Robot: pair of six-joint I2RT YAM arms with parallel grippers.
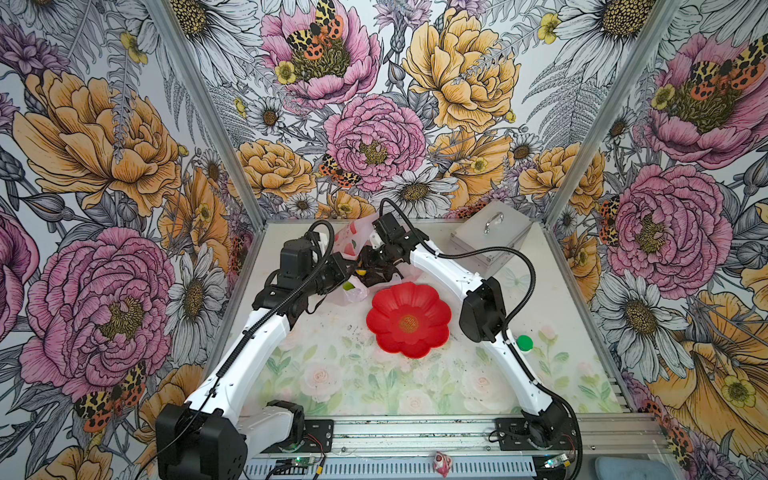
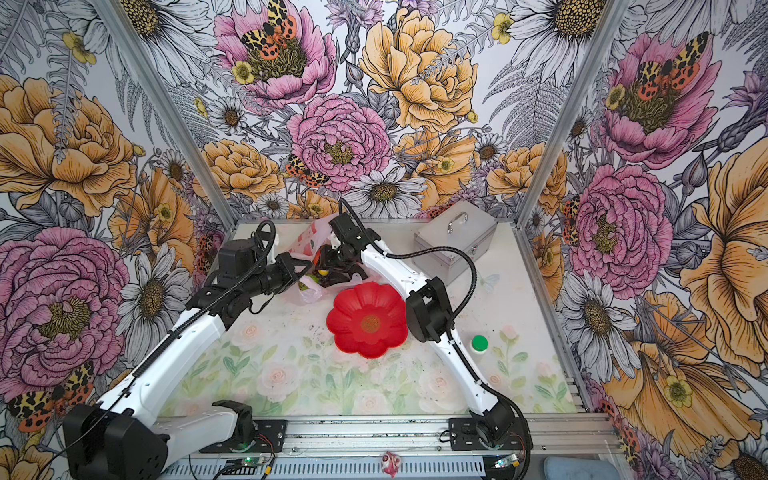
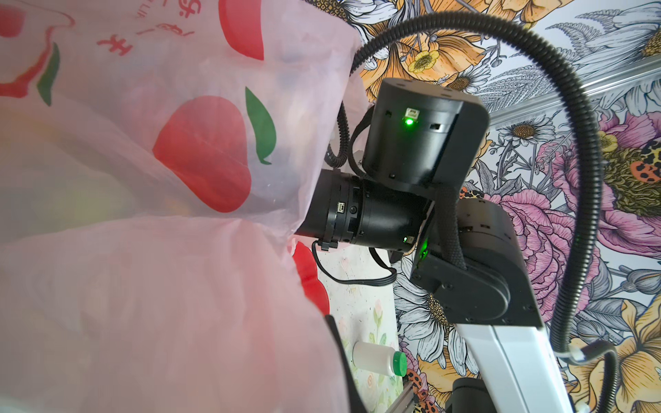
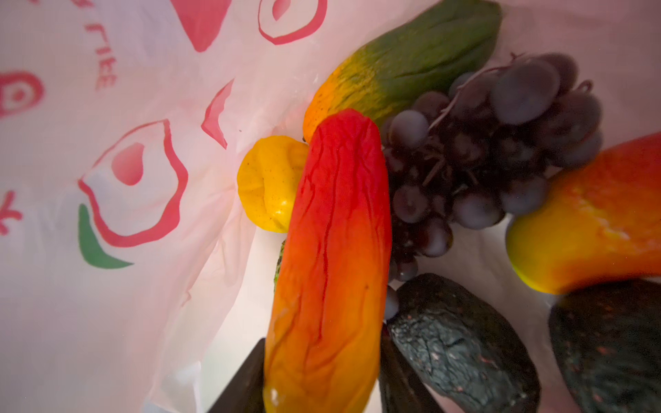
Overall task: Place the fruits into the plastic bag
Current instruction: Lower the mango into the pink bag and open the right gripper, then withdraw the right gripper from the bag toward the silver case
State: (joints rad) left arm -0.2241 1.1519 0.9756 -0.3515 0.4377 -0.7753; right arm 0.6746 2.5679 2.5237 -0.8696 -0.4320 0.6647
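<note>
The pale pink plastic bag lies at the back of the table, its mouth lifted. My left gripper is shut on the bag's rim; in the left wrist view the bag hides the jaws. My right gripper reaches inside the bag, its dark fingers open on either side of a long red-orange fruit. Around it lie a yellow fruit, a green-orange mango, a purple grape bunch, two dark avocados, and another red-orange fruit.
A red flower-shaped plate sits in front of the bag, between the two arms. A silver metal case stands at the back right. A white bottle with a green cap lies to the right of my right arm.
</note>
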